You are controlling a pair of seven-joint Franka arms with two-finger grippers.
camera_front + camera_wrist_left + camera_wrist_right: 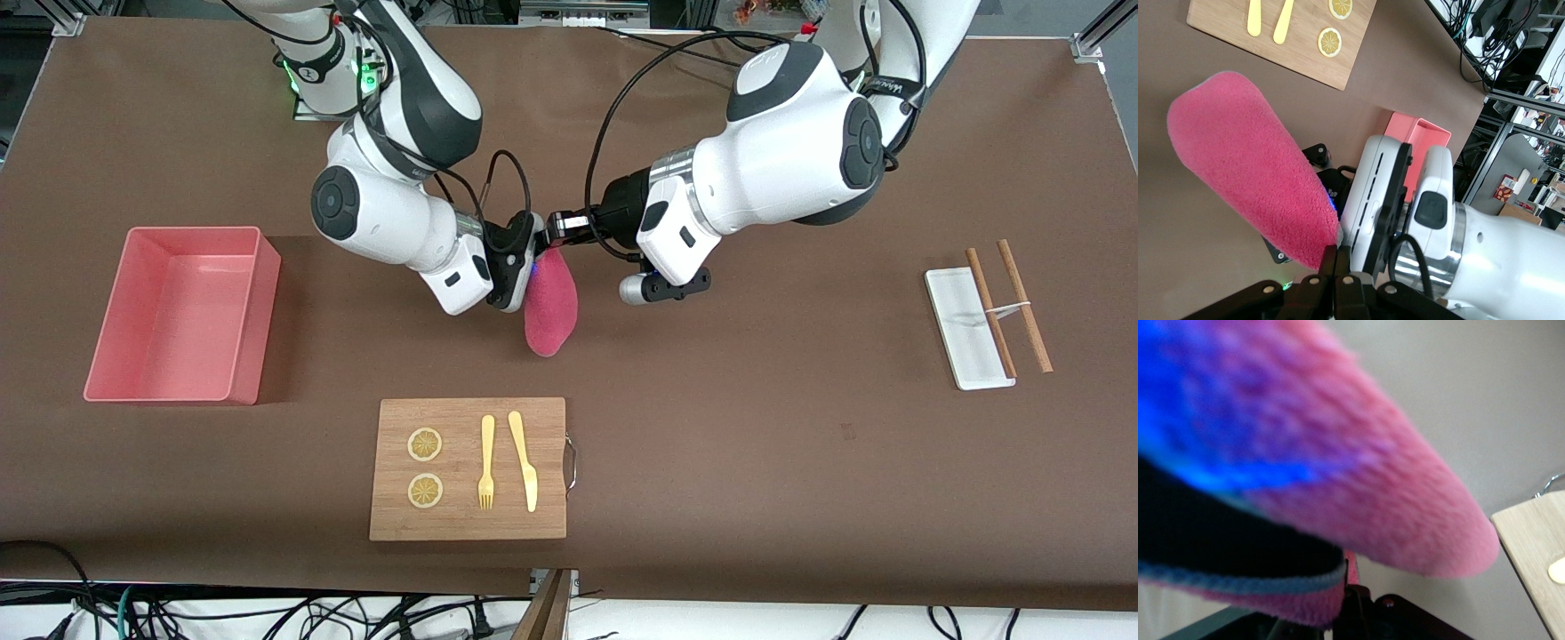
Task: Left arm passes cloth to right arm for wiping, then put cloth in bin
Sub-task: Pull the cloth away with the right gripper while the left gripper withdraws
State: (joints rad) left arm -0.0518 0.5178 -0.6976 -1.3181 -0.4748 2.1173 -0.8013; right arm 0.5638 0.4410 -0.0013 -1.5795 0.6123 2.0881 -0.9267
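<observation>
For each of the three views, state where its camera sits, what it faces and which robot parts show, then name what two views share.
Front view: high across the table, facing both bases; shows both arms, left gripper and right gripper shut on the hanging magenta-pink fluffy cloth.
Left wrist view: on the left wrist, facing down past the cloth; shows its fingers and the right arm's hand.
Right wrist view: on the right wrist, filled by cloth.
Shared: front and left wrist views show the light pink plastic bin and the wooden cutting board.

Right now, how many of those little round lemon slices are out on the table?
2. Both lie on the wooden cutting board, toward the right arm's end: one lemon slice farther from the front camera, the other lemon slice nearer. None seems hidden.
</observation>
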